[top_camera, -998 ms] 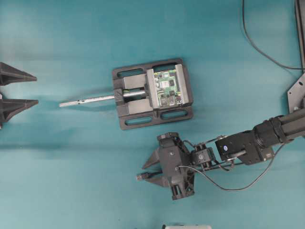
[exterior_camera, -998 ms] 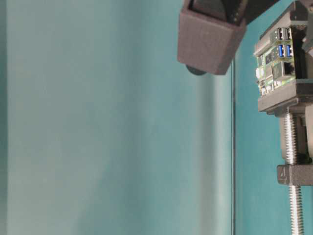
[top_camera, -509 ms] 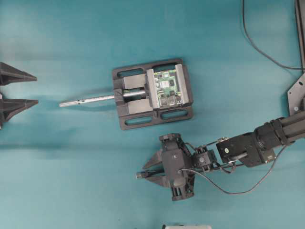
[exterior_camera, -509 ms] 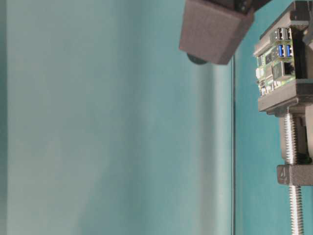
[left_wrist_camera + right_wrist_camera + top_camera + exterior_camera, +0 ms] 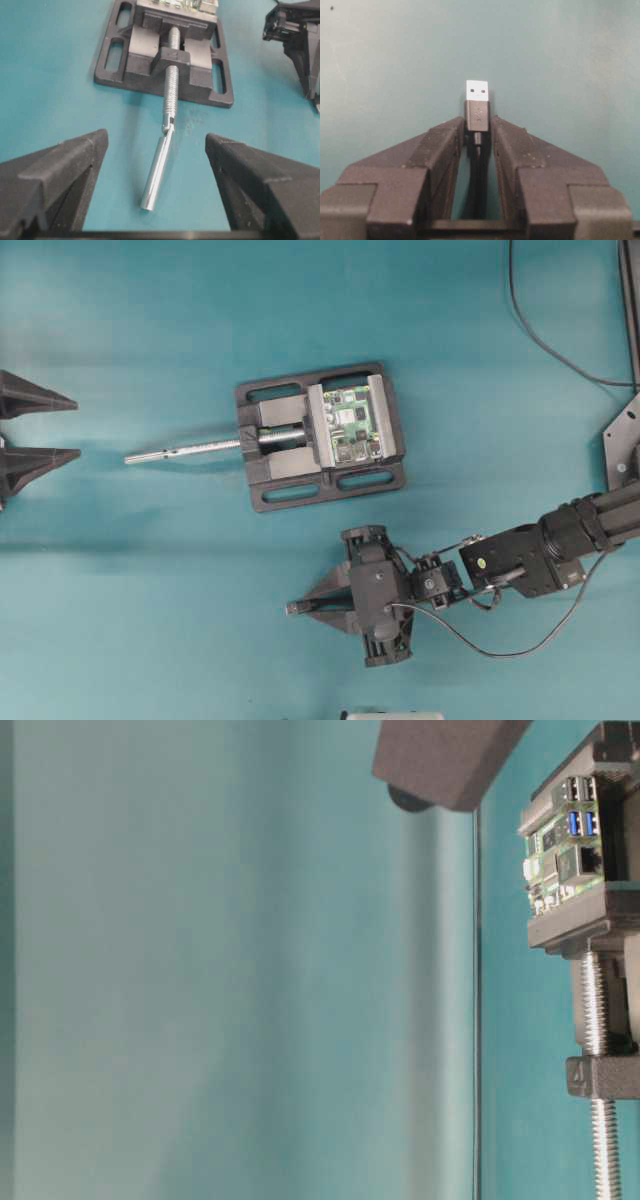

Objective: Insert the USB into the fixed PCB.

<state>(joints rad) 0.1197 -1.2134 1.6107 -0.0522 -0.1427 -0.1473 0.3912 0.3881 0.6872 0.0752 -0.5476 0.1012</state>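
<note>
The USB (image 5: pixel 477 100), a small dark plug with a silver tip, sits between the fingers of my right gripper (image 5: pixel 477 122). The jaws press on both of its sides, so the gripper is shut on it. Seen from overhead, the right gripper (image 5: pixel 300 606) is low on the teal table, in front of the vise, with the USB (image 5: pixel 291 608) pointing left. The plug's thin black cable (image 5: pixel 480 645) loops back under the arm. The fixed PCB (image 5: pixel 353 423), green with silver ports, is clamped in the black vise (image 5: pixel 290 465). My left gripper (image 5: pixel 70 427) stands open at the far left, holding nothing.
The vise's silver screw rod (image 5: pixel 180 450) points left toward the left gripper and lies between its fingers in the left wrist view (image 5: pixel 159 170). A thicker black cable (image 5: pixel 540 335) runs along the top right. A white object (image 5: pixel 390 716) peeks in at the bottom edge.
The right gripper's fingers have closed in from wide apart onto the USB plug, and its wrist has shifted slightly lower in the overhead view. The left gripper has not moved.
</note>
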